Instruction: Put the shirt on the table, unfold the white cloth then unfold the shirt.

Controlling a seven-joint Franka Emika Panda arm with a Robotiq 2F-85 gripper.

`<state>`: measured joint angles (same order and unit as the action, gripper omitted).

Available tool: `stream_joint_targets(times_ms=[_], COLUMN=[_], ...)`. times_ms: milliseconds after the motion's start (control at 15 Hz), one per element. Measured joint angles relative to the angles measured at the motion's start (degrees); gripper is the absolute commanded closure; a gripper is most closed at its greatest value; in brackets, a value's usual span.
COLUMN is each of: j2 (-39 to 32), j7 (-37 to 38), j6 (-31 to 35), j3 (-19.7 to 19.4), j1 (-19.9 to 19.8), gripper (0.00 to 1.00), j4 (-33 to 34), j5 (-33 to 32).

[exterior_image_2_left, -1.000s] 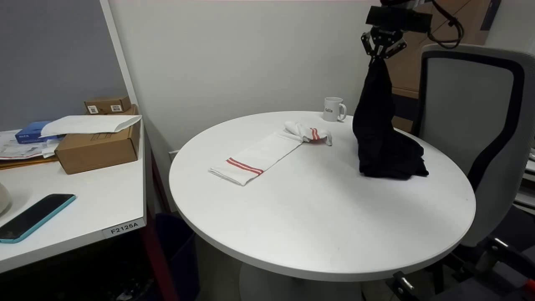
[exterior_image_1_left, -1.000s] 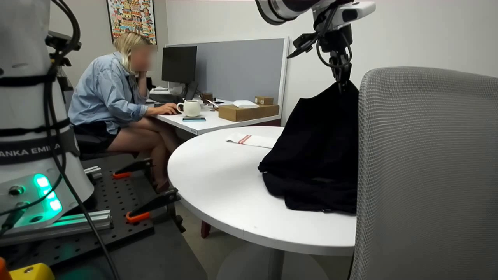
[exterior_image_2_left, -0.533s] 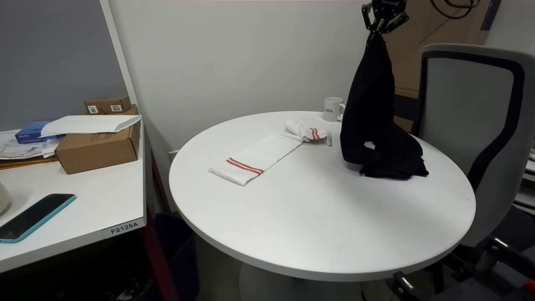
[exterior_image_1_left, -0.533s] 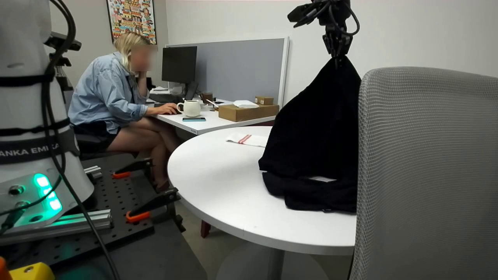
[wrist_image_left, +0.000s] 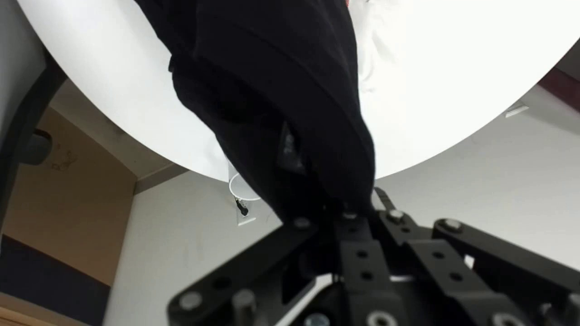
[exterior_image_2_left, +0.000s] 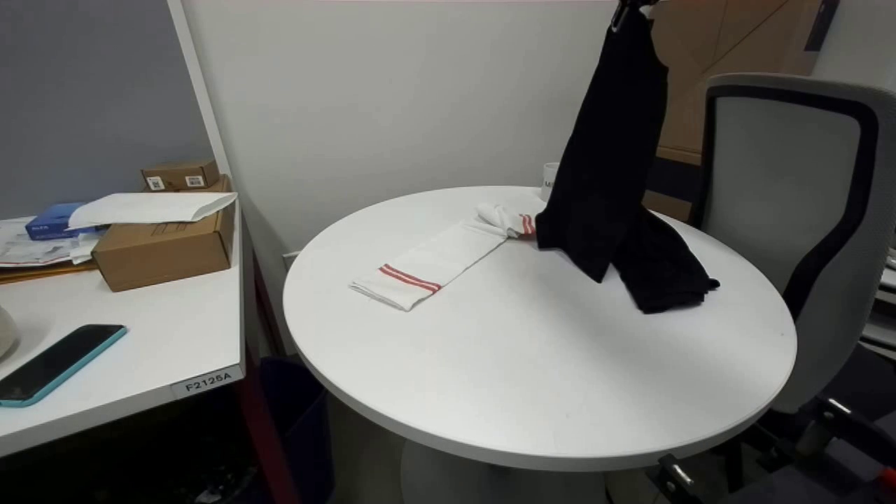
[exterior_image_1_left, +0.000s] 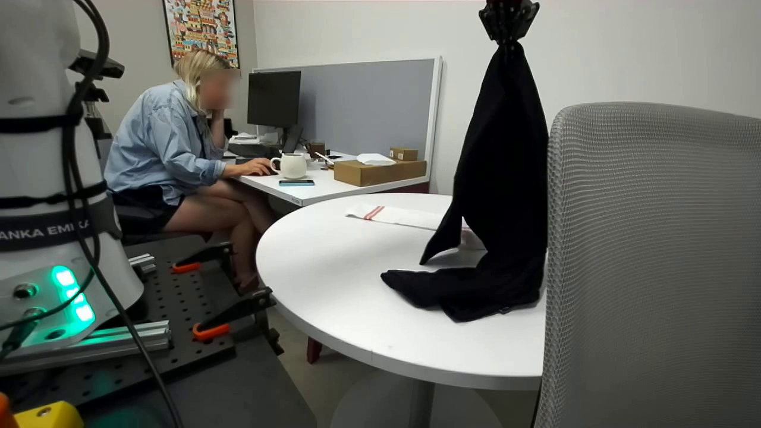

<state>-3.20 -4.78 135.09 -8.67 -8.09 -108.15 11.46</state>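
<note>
The black shirt (exterior_image_1_left: 502, 160) hangs from my gripper (exterior_image_1_left: 508, 44), which is shut on its top end, high above the table. In an exterior view the shirt (exterior_image_2_left: 616, 140) hangs long, with one loose corner and its lower end still lying on the white round table (exterior_image_2_left: 490, 378). In the wrist view the shirt (wrist_image_left: 281, 68) runs up from the fingers and hides the fingertips. The white cloth (exterior_image_2_left: 434, 262) with red stripes lies as a long folded strip, bunched at its far end. The shirt hides part of it.
A white mug (exterior_image_2_left: 549, 180) stands at the table's back edge, partly behind the shirt; it shows in the wrist view (wrist_image_left: 244, 186). A grey mesh chair (exterior_image_1_left: 654, 267) stands close beside the shirt. A desk with boxes (exterior_image_2_left: 168, 245) and a seated person (exterior_image_1_left: 172, 131) are beyond the table.
My gripper has risen and turned, pulling the shirt up with it. The shirt hangs longer and narrower, and a corner has swung toward the cloth. The white cloth has not moved.
</note>
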Motion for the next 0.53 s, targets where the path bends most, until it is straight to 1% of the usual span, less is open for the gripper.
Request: stream_joint_targets(times_ms=[200, 533], j2=[1.58, 2.48], j7=[-2.03, -2.89], j6=[-2.21, -6.27], j3=[0.38, 0.41], j1=[0.03, 0.02], gripper=[0.99, 0.99], j4=[1.91, 7.15], j5=[0.00, 0.00])
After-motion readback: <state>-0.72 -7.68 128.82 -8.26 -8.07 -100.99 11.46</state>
